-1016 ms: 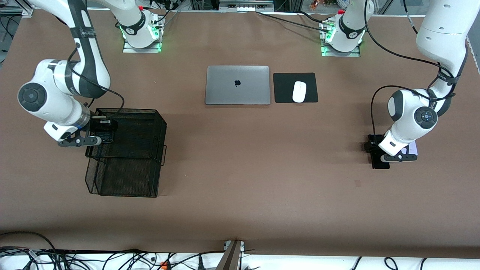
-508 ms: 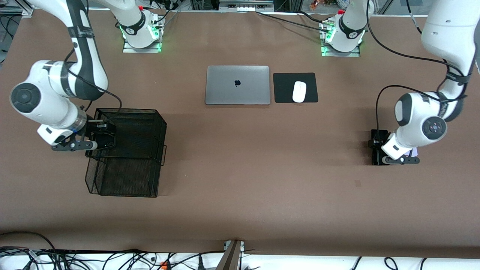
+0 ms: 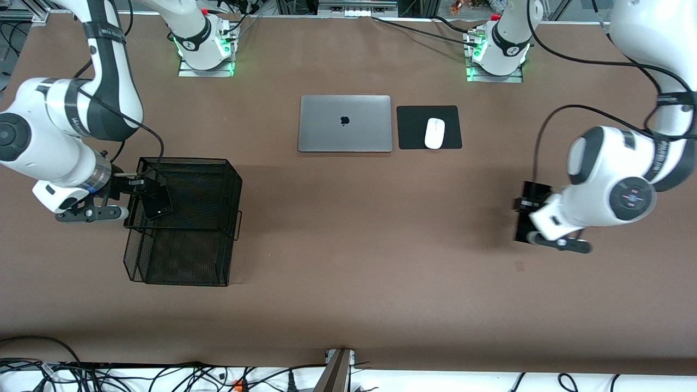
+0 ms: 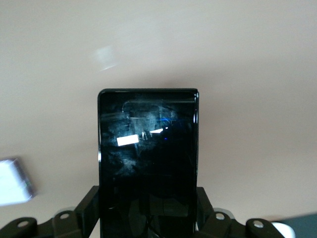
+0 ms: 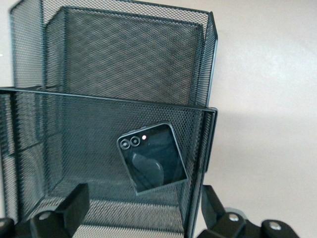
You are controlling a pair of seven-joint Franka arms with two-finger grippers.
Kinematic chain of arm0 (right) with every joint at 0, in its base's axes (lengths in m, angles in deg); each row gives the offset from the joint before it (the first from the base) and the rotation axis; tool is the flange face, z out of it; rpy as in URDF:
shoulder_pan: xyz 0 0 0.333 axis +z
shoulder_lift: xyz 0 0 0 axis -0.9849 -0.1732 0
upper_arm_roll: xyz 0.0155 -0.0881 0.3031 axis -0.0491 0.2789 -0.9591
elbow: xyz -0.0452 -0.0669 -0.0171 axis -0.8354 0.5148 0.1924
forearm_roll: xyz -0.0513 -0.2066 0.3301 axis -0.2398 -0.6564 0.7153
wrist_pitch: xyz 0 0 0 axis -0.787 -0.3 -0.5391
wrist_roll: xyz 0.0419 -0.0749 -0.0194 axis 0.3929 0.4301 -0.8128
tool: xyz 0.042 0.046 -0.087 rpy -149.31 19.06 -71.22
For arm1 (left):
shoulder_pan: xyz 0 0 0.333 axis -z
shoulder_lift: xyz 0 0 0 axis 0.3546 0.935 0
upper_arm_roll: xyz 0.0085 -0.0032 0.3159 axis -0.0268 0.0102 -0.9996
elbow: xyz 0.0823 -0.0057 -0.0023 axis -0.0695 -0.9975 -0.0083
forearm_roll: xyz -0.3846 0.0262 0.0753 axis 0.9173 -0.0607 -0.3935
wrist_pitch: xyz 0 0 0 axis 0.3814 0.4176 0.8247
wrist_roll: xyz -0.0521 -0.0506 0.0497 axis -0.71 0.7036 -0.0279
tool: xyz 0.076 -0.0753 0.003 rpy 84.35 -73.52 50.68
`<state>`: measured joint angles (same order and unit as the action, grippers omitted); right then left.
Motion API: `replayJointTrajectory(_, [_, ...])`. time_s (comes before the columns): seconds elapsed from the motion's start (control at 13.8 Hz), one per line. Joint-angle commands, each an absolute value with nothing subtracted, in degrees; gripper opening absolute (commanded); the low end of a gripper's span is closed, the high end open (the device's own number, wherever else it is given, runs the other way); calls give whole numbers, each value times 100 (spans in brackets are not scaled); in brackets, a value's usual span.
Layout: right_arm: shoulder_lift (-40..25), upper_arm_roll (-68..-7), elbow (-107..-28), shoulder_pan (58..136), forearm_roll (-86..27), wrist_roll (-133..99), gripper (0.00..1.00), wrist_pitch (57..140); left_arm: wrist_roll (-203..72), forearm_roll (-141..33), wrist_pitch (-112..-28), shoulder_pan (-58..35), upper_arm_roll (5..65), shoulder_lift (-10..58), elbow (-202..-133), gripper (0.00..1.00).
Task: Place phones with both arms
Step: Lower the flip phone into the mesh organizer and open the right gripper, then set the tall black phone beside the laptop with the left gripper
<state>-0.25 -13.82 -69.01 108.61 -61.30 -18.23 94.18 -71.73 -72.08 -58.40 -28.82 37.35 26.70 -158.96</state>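
- Left gripper (image 4: 148,218) is clamped on the long black phone (image 4: 147,158), lifted over the table's (image 3: 348,261) left-arm end.
- Right gripper (image 5: 138,210) hangs with fingers spread wide and empty at the mesh basket's (image 3: 185,218) rim.
- Small black phone (image 5: 151,157) lies tilted in the basket's upper tier.
- A pale phone (image 4: 14,181) is blurred, lying on the table.

The brown tabletop (image 3: 348,261) lies bare across its middle and along the front camera's edge, giving wide passage between the arms. At the right arm's end, the two-tier black wire-mesh basket (image 3: 185,218) blocks the way with its upright walls; its upper tier is open on top. Toward the bases, the closed silver laptop (image 3: 344,123) and black mouse pad (image 3: 414,128) with white mouse (image 3: 434,133) sit low.
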Motion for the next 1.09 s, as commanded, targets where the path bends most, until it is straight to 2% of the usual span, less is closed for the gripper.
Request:
replayJointTrajectory(0.0, [54, -1328, -6027, 10815, -6075, -1816, 100, 8303, -6606, -7101, -5740, -2457, 4192, 2885, -15569, 20])
replayJointTrajectory(0.15, [89, -1249, -5473, 10824, -6093, -1860, 100, 7669, -5728, -6784, -5820, -1694, 4192, 3305, -15078, 20])
replayJointTrajectory(0.29, [115, -1249, -5173, 10824, -6084, -1816, 100, 7307, -4848, -6766, -6422, -982, 4192, 3771, -14716, 20])
replayJointTrajectory(0.58, [98, -1302, -5075, 10876, -6049, -1754, 100, 7279, -3239, -6827, -8530, 48, 4131, 4545, -14706, 20])
replayJointTrajectory(0.87, [89, -1319, -5075, 10982, -6040, -1746, 100, 7349, -3095, -6827, -10729, 401, 4104, 5451, -14724, 22])
replayJointTrajectory(0.94, [89, -1328, -5075, 10982, -6040, -1737, 100, 7358, -3104, -6836, -10924, 471, 4096, 5539, -14732, 25])
replayJointTrajectory(1.02, [89, -1328, -5075, 10982, -6040, -1719, 100, 7358, -3139, -6845, -10961, 498, 4096, 5549, -14733, 38])
